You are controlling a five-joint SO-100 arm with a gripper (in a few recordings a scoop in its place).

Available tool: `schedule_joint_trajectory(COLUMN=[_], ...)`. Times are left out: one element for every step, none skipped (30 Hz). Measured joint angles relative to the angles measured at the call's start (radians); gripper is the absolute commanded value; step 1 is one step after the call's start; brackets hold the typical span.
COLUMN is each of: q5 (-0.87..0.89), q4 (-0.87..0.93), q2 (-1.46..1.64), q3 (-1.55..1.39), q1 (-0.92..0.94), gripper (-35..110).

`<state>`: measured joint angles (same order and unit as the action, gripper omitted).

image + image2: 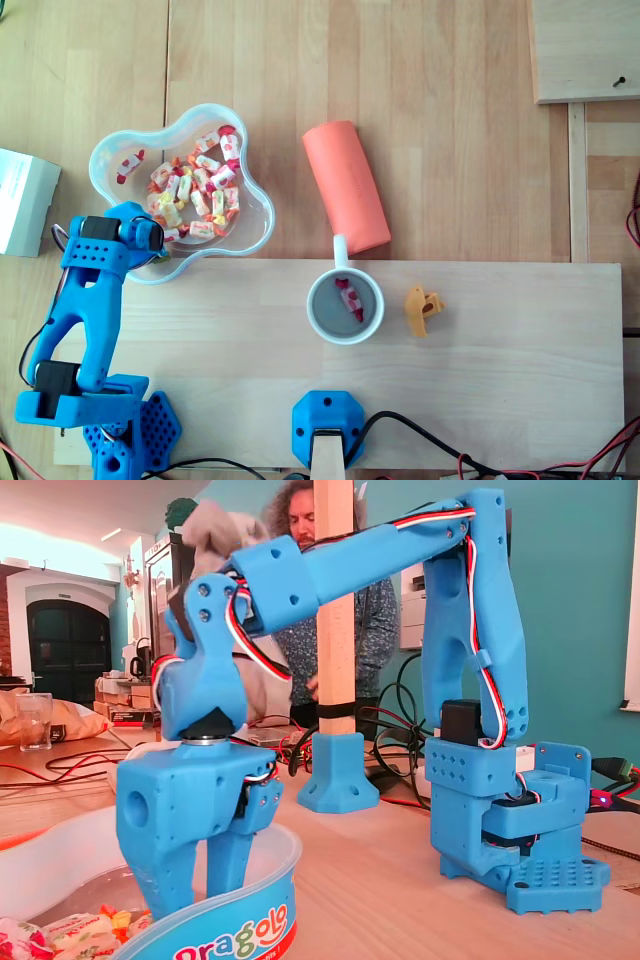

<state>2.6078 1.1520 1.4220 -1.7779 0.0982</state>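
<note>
My gripper (207, 895) dips into bowl (285, 865), at its lower-left edge in overhead view. Fingers narrowly parted, tips hidden behind rim (can't tell if anything caught). Candies (200, 190) heaped up-right of me, axes mixed.

In the fixed view the rim of the candy bowl (240, 912) hides the fingertips of the gripper (200, 875), so whether they pinch anything cannot be told. The picture's lower edge cuts off the candy bowl and the candies (60, 935).
</note>
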Motion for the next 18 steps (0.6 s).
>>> schedule_joint_trajectory(q5=[0.000, 0.000, 0.000, 0.000, 0.000, 0.000, 0.000, 0.000, 0.000, 0.000, 0.000, 0.000, 0.000, 0.000, 0.000, 0.000, -0.002, 0.000], q4=[0.000, 0.000, 0.000, 0.000, 0.000, 0.000, 0.000, 0.000, 0.000, -0.002, -0.002, -0.002, -0.002, -0.002, 0.000, 0.006, 0.009, 0.012], q2=[0.000, 0.000, 0.000, 0.000, 0.000, 0.000, 0.000, 0.000, 0.000, 0.000, 0.000, 0.000, 0.003, 0.009, 0.014, 0.015, 0.015, 0.015], q3=[0.003, 0.005, 0.005, 0.005, 0.005, 0.005, 0.005, 0.005, 0.005, 0.005, 0.005, 0.005, 0.005, 0.005, 0.005, 0.006, 0.006, 0.006], q1=[0.000, 0.000, 0.000, 0.000, 0.000, 0.000, 0.000, 0.000, 0.000, 0.000, 0.000, 0.000, 0.000, 0.000, 0.000, 0.000, 0.000, 0.000], gripper=[-3, -3, -3, -3, -3, -3, -3, -3, -3, -3, -3, -3, -3, -3, -2, -1, -1, -1])
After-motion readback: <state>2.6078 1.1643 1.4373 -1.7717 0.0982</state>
